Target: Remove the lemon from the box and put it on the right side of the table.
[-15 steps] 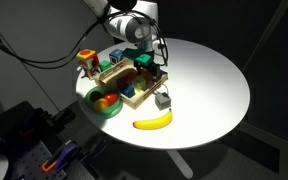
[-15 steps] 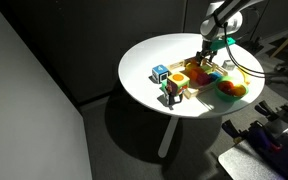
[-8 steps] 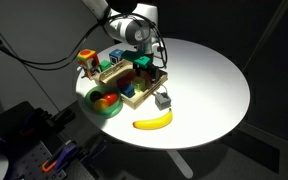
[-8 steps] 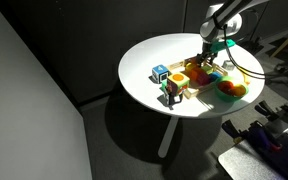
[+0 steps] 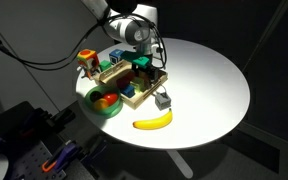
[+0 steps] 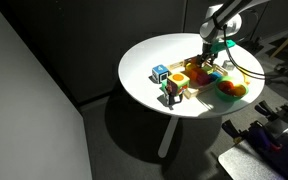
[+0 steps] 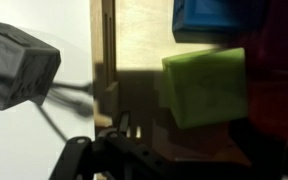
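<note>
The box is a shallow light-wood tray on the left part of the white table, packed with coloured blocks. A small yellow roundish thing at the box's far end looks like the lemon; it is too small to be sure. My gripper hangs low over the box, also seen in the other exterior view as the gripper, open with nothing in it. The wrist view shows the box floor, a green block, a blue block, and no lemon.
A green bowl with fruit stands at the box's near end. A banana lies toward the table's front. A grey cube with a cable sits beside the box, seen close in the wrist view. A blue cube and a small figure stand nearby.
</note>
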Controlling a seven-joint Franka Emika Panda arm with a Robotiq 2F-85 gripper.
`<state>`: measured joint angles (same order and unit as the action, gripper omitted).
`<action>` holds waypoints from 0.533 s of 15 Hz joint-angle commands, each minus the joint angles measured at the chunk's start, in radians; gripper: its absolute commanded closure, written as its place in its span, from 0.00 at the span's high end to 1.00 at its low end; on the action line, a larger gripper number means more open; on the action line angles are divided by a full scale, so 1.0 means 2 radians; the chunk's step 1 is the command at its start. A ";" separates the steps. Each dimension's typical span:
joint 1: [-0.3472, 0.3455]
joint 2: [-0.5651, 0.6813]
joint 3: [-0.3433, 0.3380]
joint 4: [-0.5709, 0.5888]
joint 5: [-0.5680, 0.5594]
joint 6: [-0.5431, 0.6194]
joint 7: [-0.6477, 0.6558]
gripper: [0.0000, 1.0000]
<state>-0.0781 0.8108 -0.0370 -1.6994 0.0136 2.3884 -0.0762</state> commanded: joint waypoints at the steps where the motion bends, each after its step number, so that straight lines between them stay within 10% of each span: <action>1: -0.001 -0.013 0.002 -0.010 -0.008 -0.012 -0.007 1.00; 8: 0.005 -0.021 0.004 -0.023 -0.014 -0.010 -0.010 1.00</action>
<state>-0.0702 0.8069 -0.0345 -1.7080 0.0041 2.3859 -0.0816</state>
